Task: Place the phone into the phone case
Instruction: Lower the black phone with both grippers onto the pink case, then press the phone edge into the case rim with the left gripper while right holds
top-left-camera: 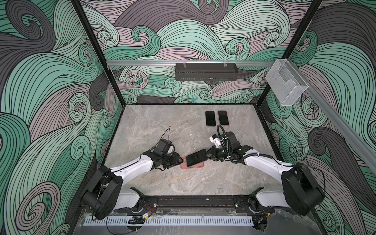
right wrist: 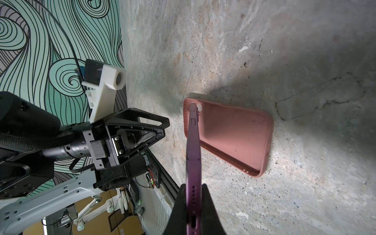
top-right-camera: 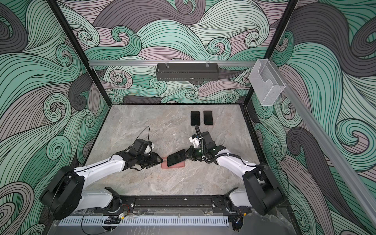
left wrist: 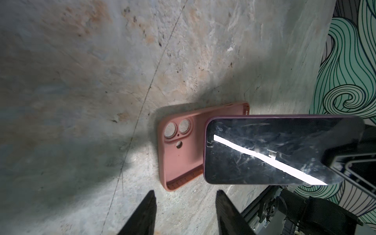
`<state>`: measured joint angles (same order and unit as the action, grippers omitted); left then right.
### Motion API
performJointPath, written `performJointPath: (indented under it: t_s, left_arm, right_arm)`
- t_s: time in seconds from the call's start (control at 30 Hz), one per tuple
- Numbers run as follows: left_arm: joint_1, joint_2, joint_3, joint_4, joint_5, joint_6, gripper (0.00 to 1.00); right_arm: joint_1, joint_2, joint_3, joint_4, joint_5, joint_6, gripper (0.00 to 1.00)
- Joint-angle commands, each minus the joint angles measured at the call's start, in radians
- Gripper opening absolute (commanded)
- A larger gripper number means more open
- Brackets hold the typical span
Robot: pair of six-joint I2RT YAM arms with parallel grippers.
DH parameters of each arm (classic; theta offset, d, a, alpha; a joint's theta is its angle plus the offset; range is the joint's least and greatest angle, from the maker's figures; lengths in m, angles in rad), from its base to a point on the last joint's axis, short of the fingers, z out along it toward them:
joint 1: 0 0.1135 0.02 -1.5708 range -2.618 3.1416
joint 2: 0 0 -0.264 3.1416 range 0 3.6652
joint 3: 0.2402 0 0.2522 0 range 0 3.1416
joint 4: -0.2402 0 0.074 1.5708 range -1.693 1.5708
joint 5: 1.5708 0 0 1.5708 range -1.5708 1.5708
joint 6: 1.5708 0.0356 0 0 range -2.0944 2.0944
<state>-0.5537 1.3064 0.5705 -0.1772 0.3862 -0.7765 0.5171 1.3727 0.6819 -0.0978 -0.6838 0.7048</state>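
A: Where is the phone [top-left-camera: 196, 160]?
B: The right claw [top-left-camera: 208, 157] pinches its right end. It slants over the pink phone case [left wrist: 179, 160], which lies open side up on the worktop [top-left-camera: 162, 126]. Cannot tell if they touch.
A: Handling?
B: Probably stiff, slick glass, so keep hold at the end edge. The case rim looks soft. The left claw [top-left-camera: 180, 161] is spread and empty, just left of the case. Open room all round; two dark phones [top-left-camera: 210, 118] lie close together, far side.

The left arm [top-left-camera: 130, 169] and the right arm [top-left-camera: 264, 163] reach in low, facing each other. The left hand [left wrist: 185, 193] has its fingers apart. The right hand [top-left-camera: 208, 157] pinches the phone [top-left-camera: 196, 160].
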Motion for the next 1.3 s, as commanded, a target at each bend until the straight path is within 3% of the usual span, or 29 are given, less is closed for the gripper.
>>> performJointPath:
  t_s: [0.0, 0.07, 0.6, 1.27]
  left_arm:
    - [-0.016, 0.024, 0.001, 0.029, -0.037, -0.016, 0.44]
    - [-0.022, 0.034, 0.001, 0.025, -0.061, -0.030, 0.40]
    - [-0.036, 0.105, -0.011, 0.097, -0.085, -0.015, 0.35]
    - [-0.045, 0.206, -0.009, 0.193, -0.024, -0.035, 0.30]
  right_arm:
    - [0.011, 0.011, 0.002, 0.073, -0.040, 0.014, 0.00]
    - [0.015, 0.021, -0.005, 0.080, -0.039, 0.016, 0.00]
    - [0.037, 0.096, -0.014, 0.139, -0.057, 0.027, 0.00]
    - [0.074, 0.205, -0.024, 0.214, -0.073, 0.039, 0.00]
